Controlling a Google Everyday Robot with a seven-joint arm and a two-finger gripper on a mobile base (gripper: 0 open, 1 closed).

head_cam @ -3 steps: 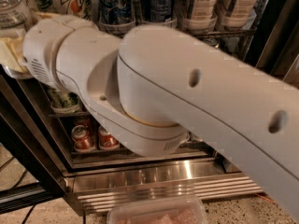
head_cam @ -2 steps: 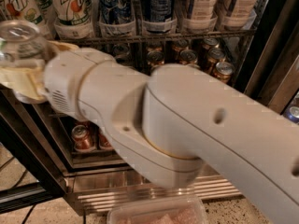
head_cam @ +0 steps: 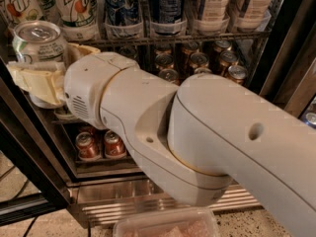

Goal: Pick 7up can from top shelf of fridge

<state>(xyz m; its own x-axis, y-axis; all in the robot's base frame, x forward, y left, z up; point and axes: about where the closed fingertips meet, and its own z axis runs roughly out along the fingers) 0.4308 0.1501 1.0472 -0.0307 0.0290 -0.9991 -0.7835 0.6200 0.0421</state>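
7up can stands upright, clamped inside the claw; lid showing

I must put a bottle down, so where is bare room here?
The top shelf is crowded: each holder in view is filled. The gripper, at left before it, has jaws shut on the 7up can. Bare: speckled floor right of the clear container, below the ribbed base panel.

Your claw sits far left, around the 7up can, before the top shelf of the fridge; your arm lies right.
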